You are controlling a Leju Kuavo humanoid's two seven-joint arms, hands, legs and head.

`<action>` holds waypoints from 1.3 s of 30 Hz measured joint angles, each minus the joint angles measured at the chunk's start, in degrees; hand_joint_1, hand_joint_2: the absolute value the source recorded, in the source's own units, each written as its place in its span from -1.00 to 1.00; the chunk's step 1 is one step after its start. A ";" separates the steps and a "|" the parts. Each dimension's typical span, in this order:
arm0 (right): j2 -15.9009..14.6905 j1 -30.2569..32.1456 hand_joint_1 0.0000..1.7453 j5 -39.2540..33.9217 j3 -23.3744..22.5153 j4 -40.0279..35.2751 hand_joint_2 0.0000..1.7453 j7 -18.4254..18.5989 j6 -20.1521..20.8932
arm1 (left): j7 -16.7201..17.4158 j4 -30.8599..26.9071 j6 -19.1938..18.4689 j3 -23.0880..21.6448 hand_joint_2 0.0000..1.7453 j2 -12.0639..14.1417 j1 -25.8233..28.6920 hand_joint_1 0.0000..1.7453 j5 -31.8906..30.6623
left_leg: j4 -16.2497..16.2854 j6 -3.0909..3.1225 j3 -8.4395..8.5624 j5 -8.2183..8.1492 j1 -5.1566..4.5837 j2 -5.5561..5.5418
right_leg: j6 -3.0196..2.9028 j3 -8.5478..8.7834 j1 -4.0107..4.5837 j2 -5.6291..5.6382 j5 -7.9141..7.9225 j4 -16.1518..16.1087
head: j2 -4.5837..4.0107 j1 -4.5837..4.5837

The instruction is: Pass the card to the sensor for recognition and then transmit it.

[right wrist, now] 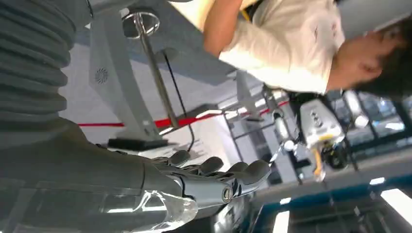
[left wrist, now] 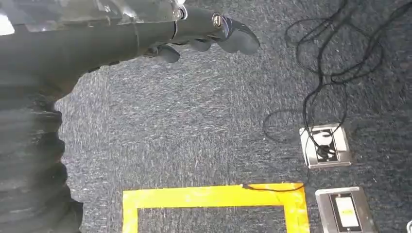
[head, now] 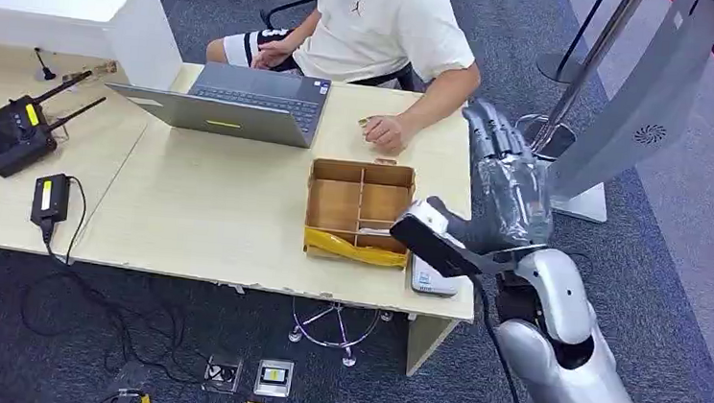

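From the head view, the right hand [head: 503, 189] is raised at 3 o'clock from the cardboard box [head: 360, 202], over the right edge of the surface [head: 207, 219]. Its fingers are straight and apart, with the thumb pointing to the box. A small white piece shows at the thumb tip; this is the wrist camera's housing, not the card. The flat white sensor [head: 429, 279] lies at 5 o'clock from the box on the surface edge, and the wrist partly covers it. At 12 o'clock from the box rests the person's hand [head: 383, 131]. At 10 o'clock stands an open laptop [head: 236, 105]. Far at 9 o'clock are a black radio [head: 12, 131] and a black adapter [head: 50, 199]. A metal pole [head: 584, 75] stands behind the fingers.

In the left wrist view, the left hand [left wrist: 199, 36] hangs over the carpet, loosely bent and holding nothing. On the floor are yellow tape [left wrist: 214, 196], a floor socket [left wrist: 324, 145] and a black cable [left wrist: 320, 73].

In the right wrist view, the right hand's fingers are slightly bent with nothing between them. Beyond them are the pole and the person's white shirt [right wrist: 286, 48].
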 joint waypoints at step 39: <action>5.90 1.17 -1.00 4.59 13.05 26.43 1.00 4.20 -3.06 | 5.53 0.07 -3.19 -4.37 1.00 -1.01 -2.07 -1.00 -2.99 | 0.02 -0.05 -0.04 -0.07 0.00 0.32 | -0.01 -0.25 0.00 0.39 0.00 -0.01 | 0.00 0.02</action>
